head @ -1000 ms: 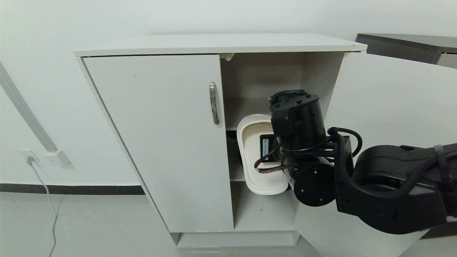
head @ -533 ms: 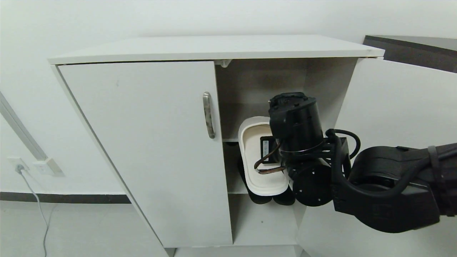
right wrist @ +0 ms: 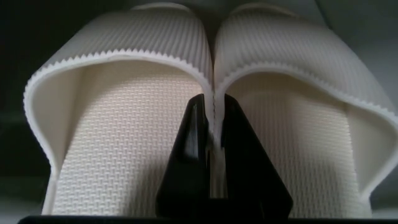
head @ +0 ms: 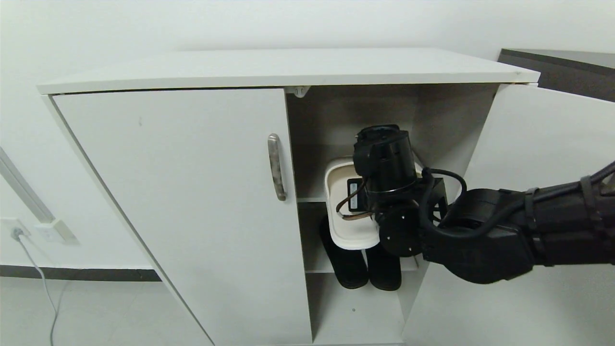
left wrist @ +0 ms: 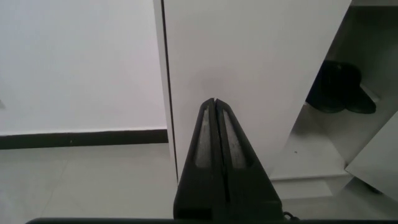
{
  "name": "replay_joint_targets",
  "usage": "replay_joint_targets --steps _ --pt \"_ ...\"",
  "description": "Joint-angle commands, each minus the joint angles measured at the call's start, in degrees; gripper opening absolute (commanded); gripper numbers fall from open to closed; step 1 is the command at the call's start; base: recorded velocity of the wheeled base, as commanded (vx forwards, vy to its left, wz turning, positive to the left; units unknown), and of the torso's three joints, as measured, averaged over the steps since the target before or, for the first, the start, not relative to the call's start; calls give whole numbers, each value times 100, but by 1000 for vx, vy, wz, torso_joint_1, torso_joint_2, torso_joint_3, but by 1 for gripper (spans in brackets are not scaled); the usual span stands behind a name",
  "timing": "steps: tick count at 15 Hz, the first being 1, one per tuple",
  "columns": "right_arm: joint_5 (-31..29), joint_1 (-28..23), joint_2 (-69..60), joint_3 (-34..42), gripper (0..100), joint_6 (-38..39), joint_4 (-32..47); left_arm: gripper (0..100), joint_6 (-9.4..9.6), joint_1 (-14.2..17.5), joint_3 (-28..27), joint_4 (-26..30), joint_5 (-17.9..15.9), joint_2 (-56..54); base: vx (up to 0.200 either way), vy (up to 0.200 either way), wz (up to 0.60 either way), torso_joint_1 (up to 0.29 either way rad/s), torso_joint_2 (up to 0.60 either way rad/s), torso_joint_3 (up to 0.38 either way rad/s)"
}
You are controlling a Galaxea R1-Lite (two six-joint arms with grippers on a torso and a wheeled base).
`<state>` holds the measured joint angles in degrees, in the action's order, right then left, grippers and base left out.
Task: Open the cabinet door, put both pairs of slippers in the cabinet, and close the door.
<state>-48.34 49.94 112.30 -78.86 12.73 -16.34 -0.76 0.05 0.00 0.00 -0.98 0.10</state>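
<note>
The white cabinet (head: 288, 65) has its left door (head: 182, 202) closed and its right door (head: 533, 144) swung open. My right arm reaches into the open half. My right gripper (right wrist: 213, 118) is shut on the touching inner edges of the pair of white slippers (right wrist: 124, 137), which hangs tilted at the upper shelf (head: 343, 226). The black slippers (head: 360, 269) lie on the shelf below, heels sticking out over its edge. My left gripper (left wrist: 213, 124) is shut and holds nothing, low in front of the closed door, with the black slippers (left wrist: 339, 90) off to one side.
A metal handle (head: 275, 166) sits on the closed door's inner edge. The bottom compartment (head: 353, 312) holds nothing. A wall socket with a cable (head: 14, 234) is at the far left, and dark furniture (head: 557, 67) stands behind the open door.
The head camera has moved closer to the cabinet, bringing the black slippers into view. My right arm has carried the white slippers deeper into the open half.
</note>
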Motion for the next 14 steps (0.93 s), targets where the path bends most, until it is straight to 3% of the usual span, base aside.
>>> replay_joint_targets --steps 1,14 --pt "105 -108 231 -226 0 -51 -10 0 -4 4 0 0 1 -1 0 0 0 0 0 0" --pt "606 -732 908 -1650 0 -394 254 0 -4 4 0 0 10 -1 0 0 0 0 0 0"
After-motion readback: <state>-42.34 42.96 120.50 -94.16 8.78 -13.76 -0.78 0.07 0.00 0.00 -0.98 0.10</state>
